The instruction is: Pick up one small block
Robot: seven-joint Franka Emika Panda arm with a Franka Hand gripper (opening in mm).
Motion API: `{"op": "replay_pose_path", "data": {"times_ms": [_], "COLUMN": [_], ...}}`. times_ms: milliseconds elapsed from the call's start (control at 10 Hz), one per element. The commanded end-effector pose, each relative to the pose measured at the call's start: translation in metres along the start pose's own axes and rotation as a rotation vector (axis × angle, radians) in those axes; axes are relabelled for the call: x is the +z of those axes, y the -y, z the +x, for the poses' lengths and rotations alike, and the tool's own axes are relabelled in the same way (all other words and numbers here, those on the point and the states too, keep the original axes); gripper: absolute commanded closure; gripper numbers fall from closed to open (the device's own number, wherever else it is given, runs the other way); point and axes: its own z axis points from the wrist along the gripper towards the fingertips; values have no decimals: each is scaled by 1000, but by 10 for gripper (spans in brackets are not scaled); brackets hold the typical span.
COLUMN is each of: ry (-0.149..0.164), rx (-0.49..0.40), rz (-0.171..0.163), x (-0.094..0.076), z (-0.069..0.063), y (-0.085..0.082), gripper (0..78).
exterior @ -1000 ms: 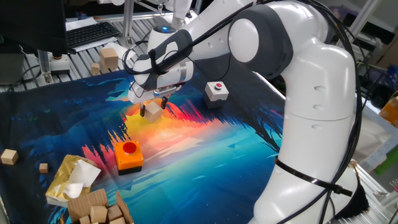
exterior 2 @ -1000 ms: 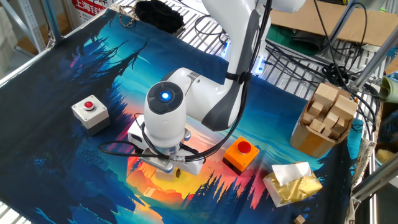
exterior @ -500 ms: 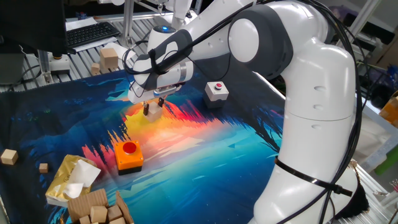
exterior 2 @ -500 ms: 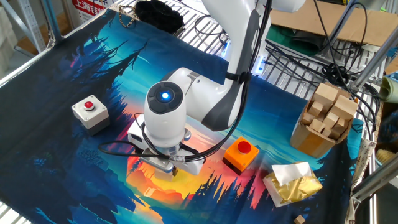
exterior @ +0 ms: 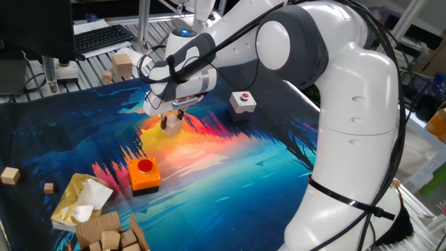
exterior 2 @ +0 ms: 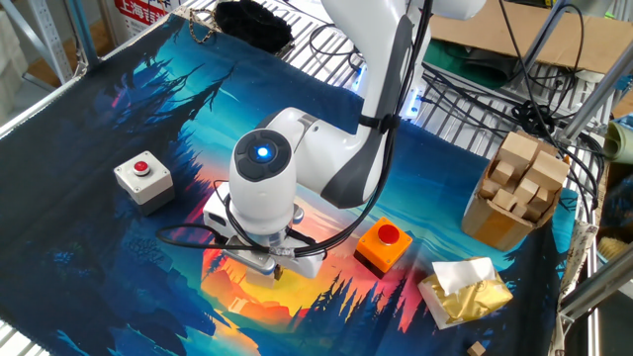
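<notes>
Grasp step in hand: my fingers are down at the worktop, a surface covered by a mat printed in dark blue, orange and yellow, and they look closed in on the small pale beige wooden cube, which sits between them over the orange-yellow patch of the print. From one fixed view the cube shows just below my black fingertips, seemingly pinched on two sides; whether it rests on the mat or is a hair clear of it I cannot tell. From the other fixed view my white wrist housing with its blue light covers nearly everything, only a sliver of the fingers and something tan peeps out beneath, so grip quality cannot be confirmed there. Judgement: task is mostly done bar the lift. Next move calls for a straight vertical rise with the squeeze held, slow enough that the cube does not twist out. Neighbours: white button box with red button well apart toward the arm's base side; orange box with red button near, on the other side; taller tan wooden block off the mat, far back. Lift path looks free
</notes>
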Motion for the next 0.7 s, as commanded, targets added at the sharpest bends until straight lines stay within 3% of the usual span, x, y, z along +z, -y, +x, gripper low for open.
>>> {"op": "replay_pose_path", "data": {"times_ms": [100, 700], "ry": [1, 6], "rx": [115, 216], "rz": [7, 33], "x": [-74, -99], "z": [3, 8], "y": [-2, -9], "gripper": [763, 763]}}
